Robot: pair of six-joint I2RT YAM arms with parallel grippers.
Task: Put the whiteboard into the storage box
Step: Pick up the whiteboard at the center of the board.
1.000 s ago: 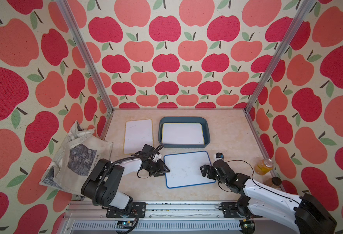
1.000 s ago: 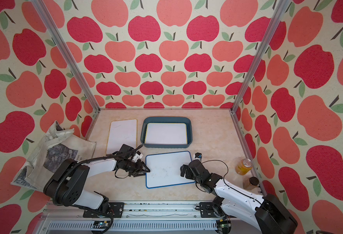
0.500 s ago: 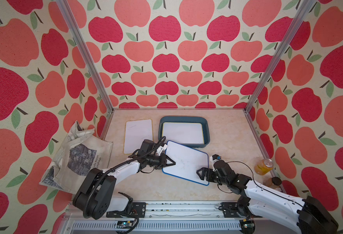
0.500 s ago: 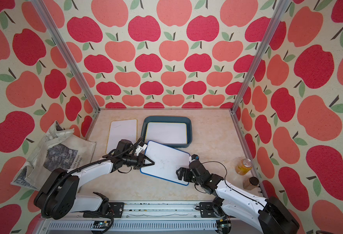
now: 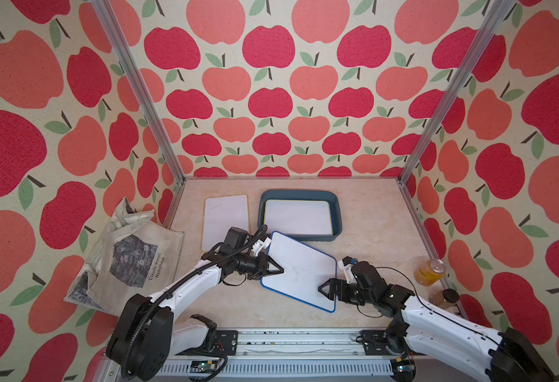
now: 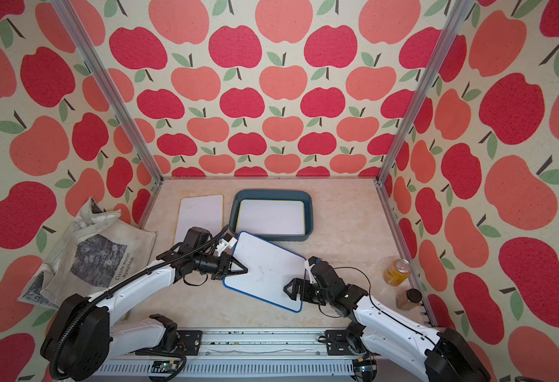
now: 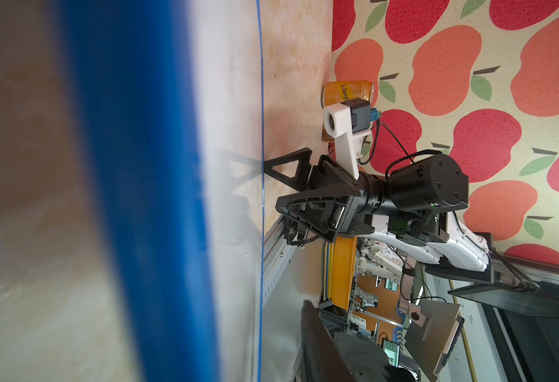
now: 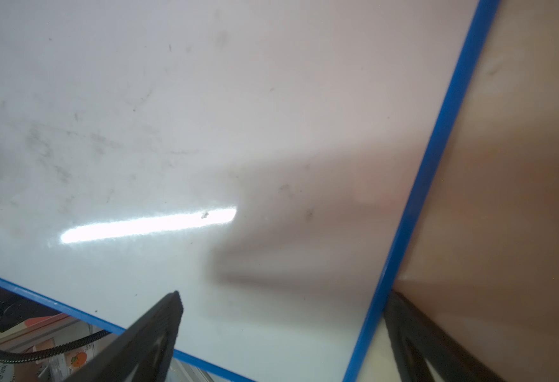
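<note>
A blue-framed whiteboard (image 5: 301, 268) (image 6: 264, 268) hangs tilted above the table, and its far corner overlaps the front rim of the storage box (image 5: 336, 215) (image 6: 308, 215). My left gripper (image 5: 279, 268) is part open around the board's left edge. In the left wrist view only one finger (image 7: 314, 324) shows beside the blurred blue frame (image 7: 132, 198). My right gripper (image 5: 322, 288) (image 8: 283, 294) is open at the board's near right corner, one finger over the surface and one past the edge. Another whiteboard (image 5: 298, 216) lies flat inside the box.
An orange-edged whiteboard (image 5: 225, 220) lies left of the box. A printed tote bag (image 5: 129, 261) leans at the left wall. A yellow can (image 5: 431, 271) and a dark-lidded jar (image 5: 446, 297) stand at the right wall. Metal posts mark the back corners.
The blue-framed board has left the table, turned clockwise and moved back towards the box with my left gripper on its edge. My right gripper followed at its near right corner.
</note>
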